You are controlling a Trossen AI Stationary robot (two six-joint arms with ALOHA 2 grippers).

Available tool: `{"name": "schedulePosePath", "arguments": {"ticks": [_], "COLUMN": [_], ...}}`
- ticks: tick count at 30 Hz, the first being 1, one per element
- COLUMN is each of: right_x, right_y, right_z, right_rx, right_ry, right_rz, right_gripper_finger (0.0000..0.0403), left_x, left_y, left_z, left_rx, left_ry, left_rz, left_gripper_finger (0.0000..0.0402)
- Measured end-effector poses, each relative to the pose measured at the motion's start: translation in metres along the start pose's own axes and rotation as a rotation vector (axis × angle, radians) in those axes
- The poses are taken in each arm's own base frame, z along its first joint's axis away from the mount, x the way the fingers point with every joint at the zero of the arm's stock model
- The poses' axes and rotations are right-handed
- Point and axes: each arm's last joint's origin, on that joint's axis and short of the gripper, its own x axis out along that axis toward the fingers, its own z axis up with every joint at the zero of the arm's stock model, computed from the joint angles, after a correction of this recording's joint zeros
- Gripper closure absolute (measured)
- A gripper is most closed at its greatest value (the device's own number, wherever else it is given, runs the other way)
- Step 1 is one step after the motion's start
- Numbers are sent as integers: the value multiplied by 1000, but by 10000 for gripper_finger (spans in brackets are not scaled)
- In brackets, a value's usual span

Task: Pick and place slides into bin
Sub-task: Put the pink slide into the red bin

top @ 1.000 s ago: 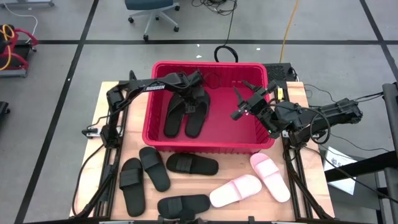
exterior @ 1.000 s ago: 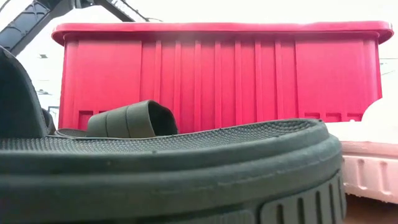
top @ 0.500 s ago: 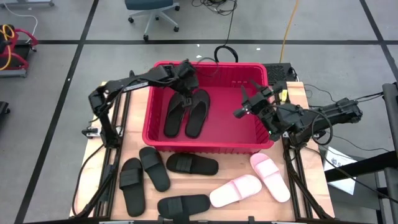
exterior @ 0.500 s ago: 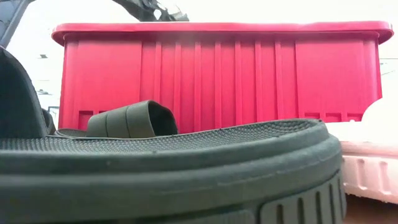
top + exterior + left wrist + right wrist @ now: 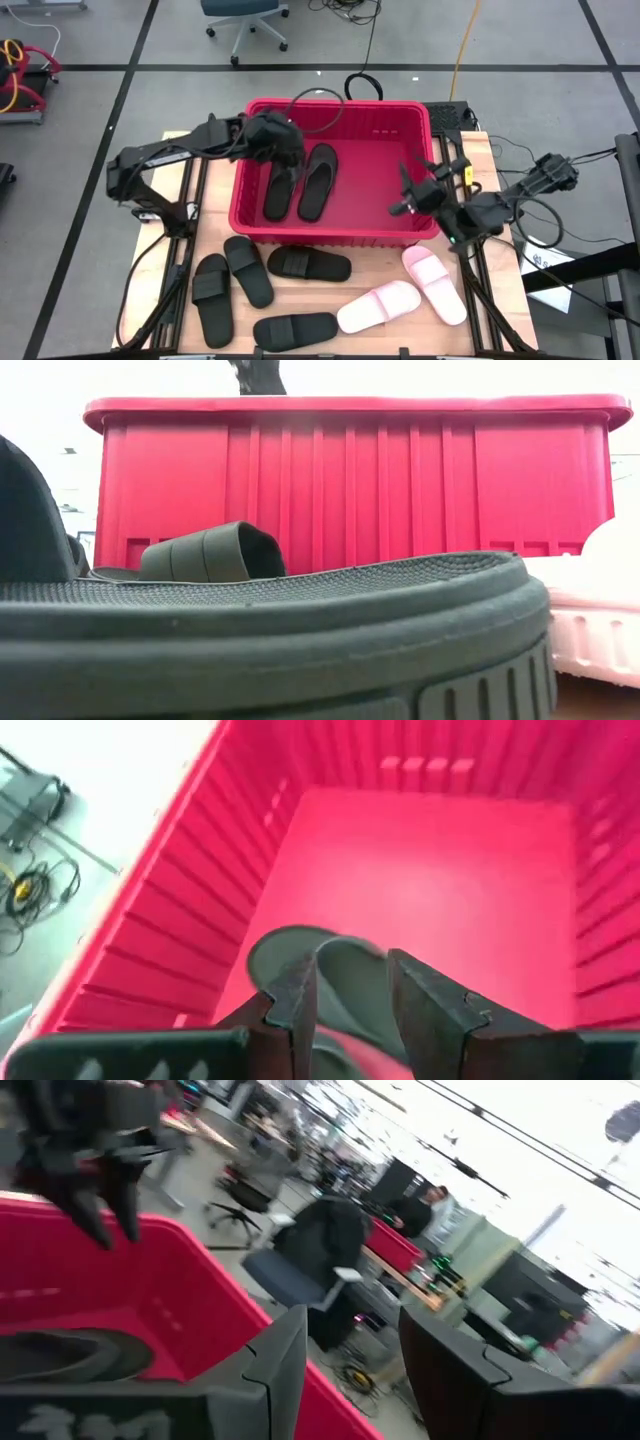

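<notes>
The red bin [image 5: 246, 190] stands at the table's middle far side and holds two black slides [image 5: 280, 186] [image 5: 318, 180] lying flat side by side on its floor. My left gripper [image 5: 287, 152] hangs open and empty over the bin's left part, above the slides' far ends [image 5: 300, 948]. My right gripper [image 5: 405, 190] is open and empty over the bin's right side, near the right wall. Several black slides [image 5: 247, 270] and two pink slides [image 5: 378, 305] [image 5: 435, 283] lie flat on the table in front of the bin.
The bin's near wall [image 5: 350, 480] rises behind a black slide's sole [image 5: 300, 630] close to the low camera. The bin's right half floor [image 5: 385, 190] is bare. An office chair [image 5: 245, 15] and cables lie on the floor beyond the table.
My left gripper has drawn back from the bin's far middle toward its left side, its arm swinging out to the table's left. My right gripper has gone toward the table's near right, to the bin's right wall. The two slides in the bin have stayed put.
</notes>
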Motion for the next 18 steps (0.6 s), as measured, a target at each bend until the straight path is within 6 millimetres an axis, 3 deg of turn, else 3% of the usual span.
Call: {"name": "schedulePosePath", "arguments": {"ticks": [8, 18], "right_x": [-56, -128], "right_y": [3, 17], "right_z": [-2, -48], "right_rx": [-13, 51], "right_ry": [-130, -280], "right_rz": [199, 461], "right_gripper_finger": [250, 250], "left_x": [-37, -57], "left_y": [-40, -82], "left_z": [4, 5], "left_rx": [37, 124], "left_ry": [-92, -147], "left_rz": [-91, -213], "left_gripper_finger": [279, 279]}}
